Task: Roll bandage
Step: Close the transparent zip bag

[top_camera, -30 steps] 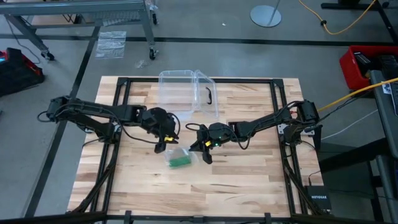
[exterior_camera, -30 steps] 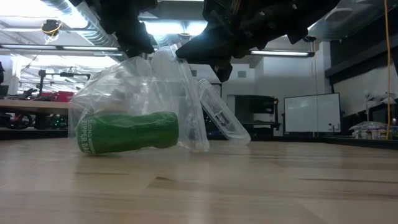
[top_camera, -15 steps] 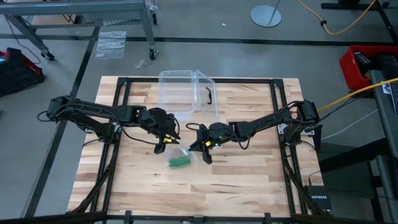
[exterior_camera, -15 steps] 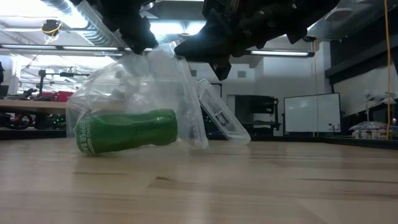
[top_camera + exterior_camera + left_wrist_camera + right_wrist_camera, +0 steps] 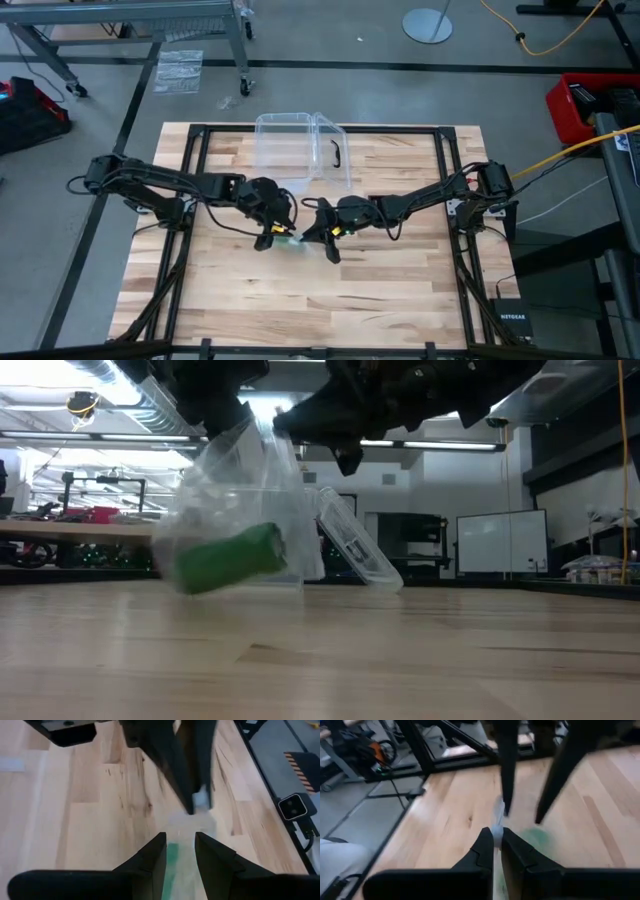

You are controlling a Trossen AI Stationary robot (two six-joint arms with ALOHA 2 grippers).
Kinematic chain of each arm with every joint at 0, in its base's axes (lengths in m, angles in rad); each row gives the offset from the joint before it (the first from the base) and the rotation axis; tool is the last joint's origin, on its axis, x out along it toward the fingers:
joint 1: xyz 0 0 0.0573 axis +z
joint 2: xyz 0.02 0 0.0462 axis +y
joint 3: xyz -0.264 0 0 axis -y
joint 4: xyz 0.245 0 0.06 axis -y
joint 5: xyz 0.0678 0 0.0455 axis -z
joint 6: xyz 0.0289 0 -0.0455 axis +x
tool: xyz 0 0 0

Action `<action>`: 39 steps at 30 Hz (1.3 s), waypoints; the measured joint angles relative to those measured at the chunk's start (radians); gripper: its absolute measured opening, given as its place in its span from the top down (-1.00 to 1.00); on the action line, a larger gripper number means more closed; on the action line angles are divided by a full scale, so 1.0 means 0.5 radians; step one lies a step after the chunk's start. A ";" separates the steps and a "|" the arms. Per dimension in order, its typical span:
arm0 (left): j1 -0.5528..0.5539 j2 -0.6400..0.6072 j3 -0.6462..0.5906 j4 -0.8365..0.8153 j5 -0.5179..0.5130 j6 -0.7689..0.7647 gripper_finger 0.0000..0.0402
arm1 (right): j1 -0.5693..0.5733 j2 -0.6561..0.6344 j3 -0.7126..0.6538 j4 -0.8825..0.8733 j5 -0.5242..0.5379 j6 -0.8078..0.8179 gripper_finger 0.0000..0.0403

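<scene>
Right gripper (image 5: 496, 851): 2 fingers pressed together, pinching edge of clear wrapper (image 5: 250, 490). Left gripper (image 5: 180, 851): fingers part-spread, wrapper between them; grip not confirmed. Green bandage (image 5: 228, 558) rolled, tilted inside wrapper, at mid-table (image 5: 400, 290) between both grippers

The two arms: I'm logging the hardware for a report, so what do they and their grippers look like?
Both are dark, slim, jointed arms with black cables looping along them. The left gripper shows a small yellow-orange marking near its fingers; the right gripper has a small green light on its wrist housing. Each gripper ends in two black, tapering, wedge-shaped fingers.
</scene>
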 joint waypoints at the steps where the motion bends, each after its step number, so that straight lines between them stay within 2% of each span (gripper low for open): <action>1: 0.003 0.000 0.000 0.001 0.001 -0.003 0.53 | 0.000 0.000 0.000 -0.034 0.012 0.000 0.91; 9: 0.073 -0.031 0.001 0.036 -0.015 -0.019 0.53 | 0.000 0.002 0.000 -0.309 0.015 0.065 0.91; 16: 0.016 -0.031 0.001 0.093 -0.005 -0.236 0.53 | 0.000 0.002 0.001 -0.267 0.154 0.064 0.91; 23: -0.041 -0.012 0.001 0.161 -0.001 -0.205 0.53 | 0.000 0.002 0.001 -0.178 0.173 0.055 0.91; 39: -0.039 -0.005 0.001 0.221 -0.044 -0.226 0.53 | 0.001 0.002 0.000 -0.071 0.014 0.053 0.91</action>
